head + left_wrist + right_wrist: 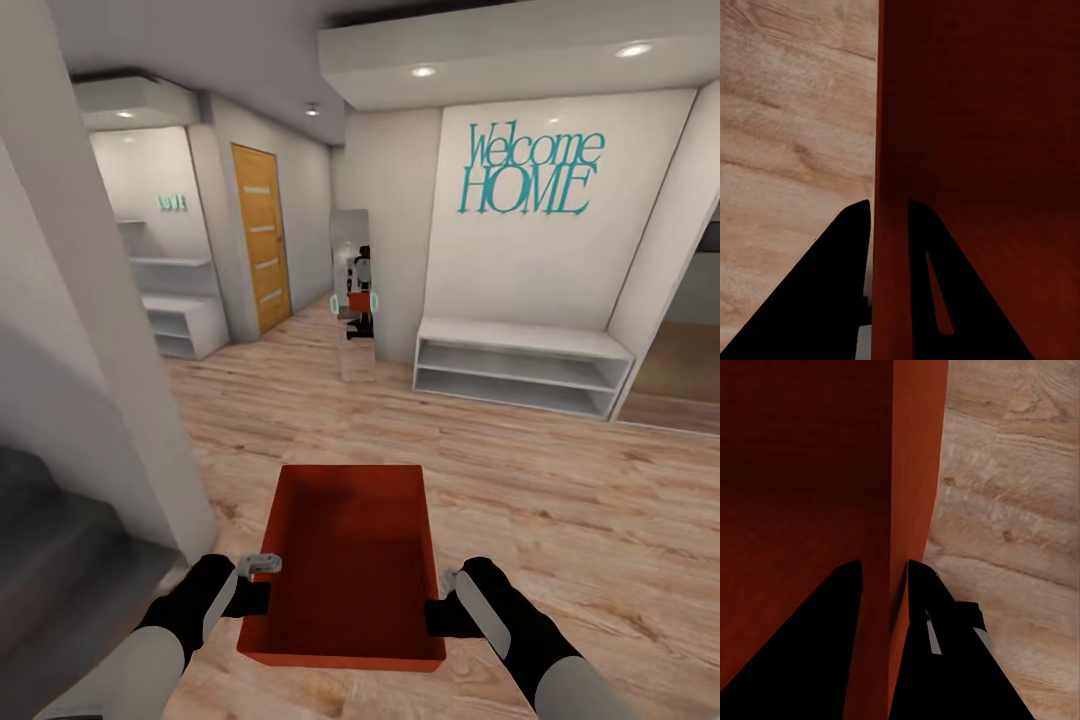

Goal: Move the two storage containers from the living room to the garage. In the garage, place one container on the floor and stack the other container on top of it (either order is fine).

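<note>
I carry the bin [345, 560], left gripper [262, 590] and right gripper [437, 612] each pinching a thin, slippery-looking side wall; probably light.

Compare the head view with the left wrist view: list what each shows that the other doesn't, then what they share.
Head view alone: the right gripper, the whole open bin, a white bench, a wood door, a mirror and the "Welcome HOME" lettering.
Left wrist view alone: one finger on each side of the bin's wall.
Shared: the left gripper, red bin, plank floor.
</note>
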Controlling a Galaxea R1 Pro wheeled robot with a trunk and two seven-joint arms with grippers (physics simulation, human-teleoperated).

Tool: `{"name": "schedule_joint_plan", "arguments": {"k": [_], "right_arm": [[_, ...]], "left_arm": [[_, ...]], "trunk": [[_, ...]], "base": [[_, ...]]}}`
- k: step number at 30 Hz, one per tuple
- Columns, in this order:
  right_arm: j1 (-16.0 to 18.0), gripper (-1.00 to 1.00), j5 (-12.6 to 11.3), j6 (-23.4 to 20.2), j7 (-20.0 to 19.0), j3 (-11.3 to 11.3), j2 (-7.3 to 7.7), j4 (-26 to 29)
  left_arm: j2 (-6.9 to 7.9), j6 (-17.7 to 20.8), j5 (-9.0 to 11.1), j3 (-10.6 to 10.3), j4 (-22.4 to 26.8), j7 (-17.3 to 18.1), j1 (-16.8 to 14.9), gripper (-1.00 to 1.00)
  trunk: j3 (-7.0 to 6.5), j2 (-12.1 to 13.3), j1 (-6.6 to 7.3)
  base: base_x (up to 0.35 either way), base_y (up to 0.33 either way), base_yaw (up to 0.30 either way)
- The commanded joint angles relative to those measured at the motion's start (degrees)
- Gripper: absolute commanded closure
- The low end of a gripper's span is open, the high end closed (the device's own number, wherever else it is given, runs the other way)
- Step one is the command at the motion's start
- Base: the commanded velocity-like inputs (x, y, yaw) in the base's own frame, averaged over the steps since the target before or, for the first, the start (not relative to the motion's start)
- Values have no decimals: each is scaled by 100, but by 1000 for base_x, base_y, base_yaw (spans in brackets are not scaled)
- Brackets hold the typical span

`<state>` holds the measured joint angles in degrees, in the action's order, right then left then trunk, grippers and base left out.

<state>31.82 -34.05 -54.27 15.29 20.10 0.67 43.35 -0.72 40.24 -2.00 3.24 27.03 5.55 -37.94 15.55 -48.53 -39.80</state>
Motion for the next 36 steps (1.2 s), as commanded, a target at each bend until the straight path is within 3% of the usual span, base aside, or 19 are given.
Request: {"name": "schedule_joint_plan", "arguments": {"k": [1,36], "right_arm": [[0,100,241,-75,71,25,4,-2],[0,100,241,-75,79,29,3,-2]], "left_arm": [[-10,28,-5,19,22,10,-7,100],[-15,28,6,19,30,27,-7,100]], "trunk": [[8,-5,-4],[8,-5,-4]], "base": [[329,0,0],[307,0,0]]}}
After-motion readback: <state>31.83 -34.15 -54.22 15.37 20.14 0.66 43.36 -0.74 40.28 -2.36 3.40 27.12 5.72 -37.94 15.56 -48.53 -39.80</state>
